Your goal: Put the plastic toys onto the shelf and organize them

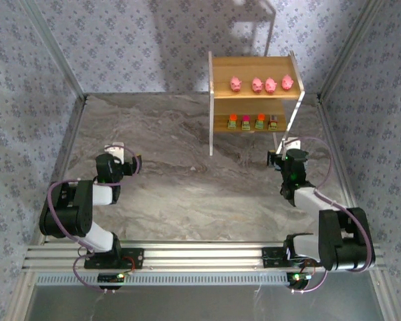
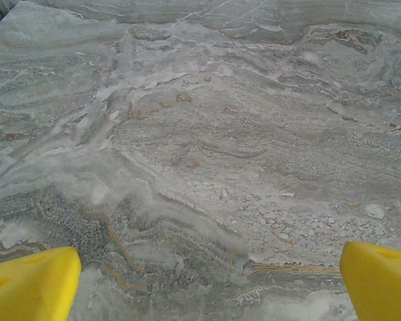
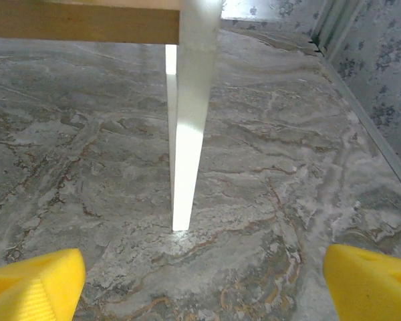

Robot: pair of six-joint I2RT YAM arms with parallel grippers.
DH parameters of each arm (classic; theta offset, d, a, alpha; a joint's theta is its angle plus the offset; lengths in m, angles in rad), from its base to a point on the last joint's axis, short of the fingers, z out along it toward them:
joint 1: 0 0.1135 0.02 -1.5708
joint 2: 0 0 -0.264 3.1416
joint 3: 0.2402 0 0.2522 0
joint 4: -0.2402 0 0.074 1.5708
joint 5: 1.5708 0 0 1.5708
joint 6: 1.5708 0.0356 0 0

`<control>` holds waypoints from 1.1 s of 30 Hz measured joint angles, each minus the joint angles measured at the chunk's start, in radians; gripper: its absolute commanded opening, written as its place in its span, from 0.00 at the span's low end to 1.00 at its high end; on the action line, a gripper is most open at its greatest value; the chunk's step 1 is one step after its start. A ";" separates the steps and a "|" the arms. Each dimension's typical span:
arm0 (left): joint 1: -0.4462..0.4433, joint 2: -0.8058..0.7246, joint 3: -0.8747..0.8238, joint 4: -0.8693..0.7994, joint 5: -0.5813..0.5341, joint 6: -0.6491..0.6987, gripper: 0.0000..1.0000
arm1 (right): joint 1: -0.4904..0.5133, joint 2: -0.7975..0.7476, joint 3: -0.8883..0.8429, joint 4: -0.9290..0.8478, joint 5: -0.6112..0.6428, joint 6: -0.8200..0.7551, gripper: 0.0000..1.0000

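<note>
Toys point(image 1: 256, 85) on shelf point(image 1: 222, 72), beyond right jaws.

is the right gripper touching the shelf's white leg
Apart. The right wrist view shows the right gripper open, its yellow fingers short of the shelf's white leg, with bare marble table between them.

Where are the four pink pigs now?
In the top view, the pink pigs stand in a row on the upper board of the shelf, directly above the blocky toys.
</note>
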State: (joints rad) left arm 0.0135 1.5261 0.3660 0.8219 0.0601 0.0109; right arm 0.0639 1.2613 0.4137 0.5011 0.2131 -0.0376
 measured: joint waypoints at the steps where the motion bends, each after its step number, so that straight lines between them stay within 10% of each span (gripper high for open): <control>1: 0.000 0.000 0.000 0.000 0.000 0.000 0.99 | -0.005 0.007 0.000 0.012 -0.011 -0.003 0.93; 33: 0.008 0.000 0.000 -0.001 0.004 0.000 0.99 | -0.091 0.243 -0.009 0.209 -0.182 -0.011 1.00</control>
State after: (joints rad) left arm 0.0212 1.5261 0.3664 0.8211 0.0639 0.0105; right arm -0.0269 1.5040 0.4049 0.7101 0.0315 -0.0486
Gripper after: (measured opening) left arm 0.996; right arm 0.997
